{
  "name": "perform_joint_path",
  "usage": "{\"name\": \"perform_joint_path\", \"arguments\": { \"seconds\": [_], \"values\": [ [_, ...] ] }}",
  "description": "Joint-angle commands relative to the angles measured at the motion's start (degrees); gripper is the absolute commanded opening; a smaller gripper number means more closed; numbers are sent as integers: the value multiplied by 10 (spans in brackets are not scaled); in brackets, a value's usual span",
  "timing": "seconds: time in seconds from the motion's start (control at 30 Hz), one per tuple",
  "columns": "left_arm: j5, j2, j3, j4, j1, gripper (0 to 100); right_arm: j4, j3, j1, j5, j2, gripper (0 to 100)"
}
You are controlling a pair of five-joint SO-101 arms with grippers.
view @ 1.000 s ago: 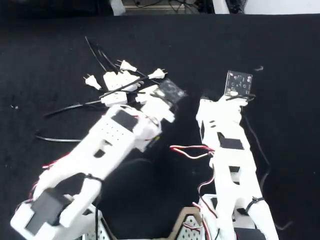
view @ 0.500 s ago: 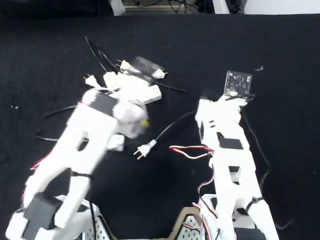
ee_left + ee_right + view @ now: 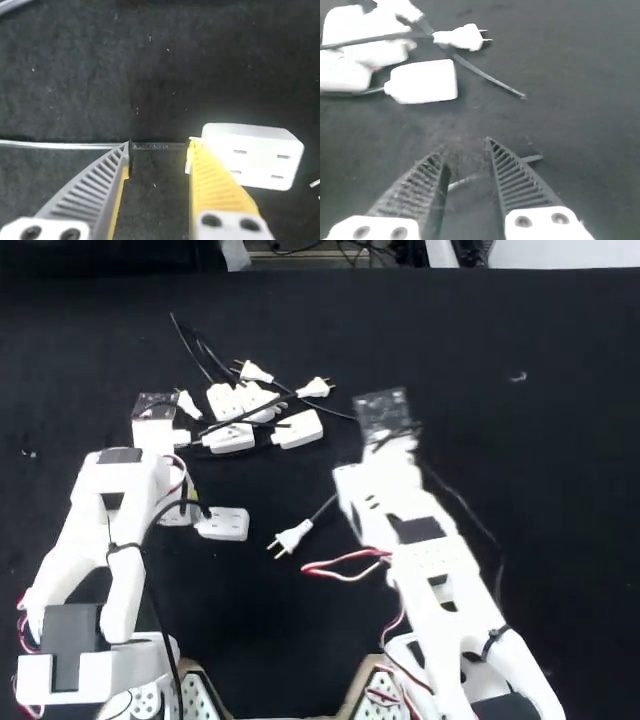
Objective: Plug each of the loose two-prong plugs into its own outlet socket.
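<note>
Tabletop (image 3: 210,60); left pincer (image 3: 158,145) agape astride cord (image 3: 60,145)

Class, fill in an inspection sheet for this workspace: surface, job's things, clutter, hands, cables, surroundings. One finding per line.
Surface: table under black cloth.
Job's things: white outlet sockets clustered ahead of the left arm; a lone socket nearer the arms, with a loose plug unplugged beside it; other plugs in the cluster.
Clutter: nothing seen.
Hands: left hand open, tips at a thin cable; right hand mostly shut over a cable end.
Cables: black cables tangled through the cluster.
Surroundings: pale objects and cords beyond the table's far edge.
</note>
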Motion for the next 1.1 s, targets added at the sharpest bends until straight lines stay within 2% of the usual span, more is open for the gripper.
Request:
{"name": "perform_joint_path", "arguments": {
  "seconds": [0.0,0.17,0.33,0.4,0.47,0.57,0.63,0.7,0.83,0.97,1.07],
  "values": [
    [10,-1,36,-53,19,191,4,-36,-31,25,-2,91],
    [10,-6,76,-100,15,191,1,-36,-31,40,-2,90],
    [32,-11,60,-84,13,191,5,-38,-31,40,-7,91],
    [47,-28,49,-57,13,191,12,-45,-30,64,-7,92],
    [47,-53,50,-42,12,191,75,-83,-31,132,-7,92],
    [49,-93,68,-47,-5,191,261,-188,-40,211,-2,92],
    [50,-112,91,-71,-23,191,374,-241,-60,266,-1,92],
    [51,-127,121,-110,-40,191,444,-260,-86,357,7,92],
    [100,-143,168,-172,-58,191,467,-249,-105,517,44,92],
    [114,-140,174,-184,-73,191,441,-247,-105,606,94,94],
    [114,-140,174,-184,-73,191,434,-255,-112,651,132,162]
  ]
}}
